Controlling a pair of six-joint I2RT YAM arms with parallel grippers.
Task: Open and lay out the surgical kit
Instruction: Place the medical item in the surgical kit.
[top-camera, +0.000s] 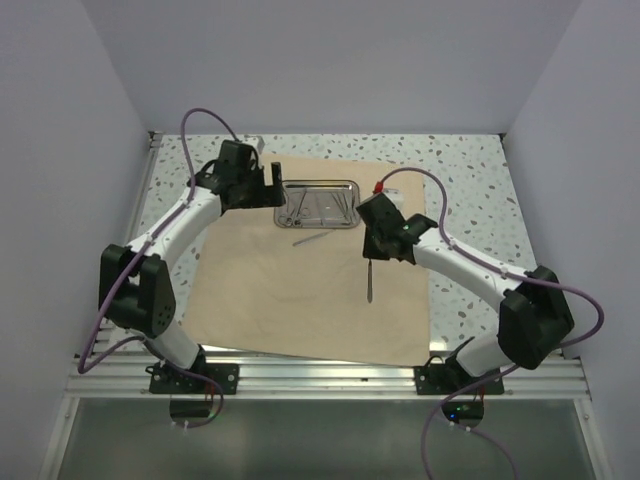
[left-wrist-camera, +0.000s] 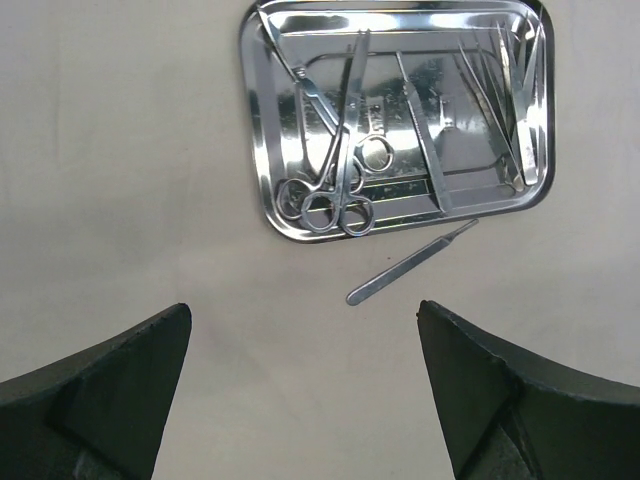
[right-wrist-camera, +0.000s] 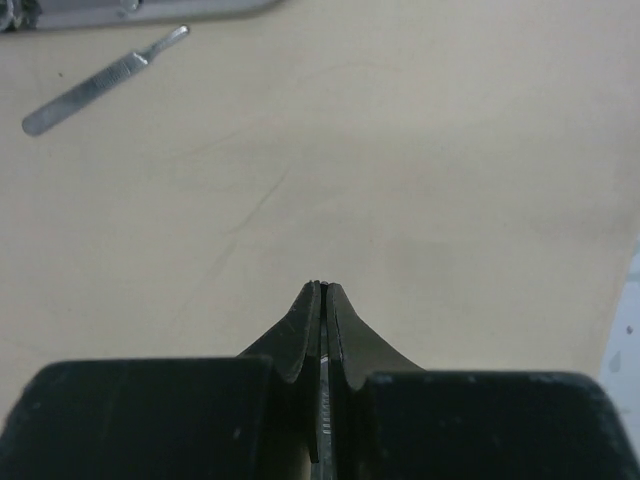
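The tan cloth wrap lies spread flat on the table. At its far edge sits the steel tray, holding ring-handled scissors, a flat handle and tweezers. One slim flat instrument lies on the cloth just in front of the tray. My left gripper hovers wide open over bare cloth left of the tray, with nothing between its fingers. My right gripper is shut on a thin silver instrument, whose long end points toward the near edge over the cloth.
The speckled tabletop shows round the cloth, with walls close on three sides. An aluminium rail runs along the near edge by both arm bases. The cloth's right edge shows in the right wrist view.
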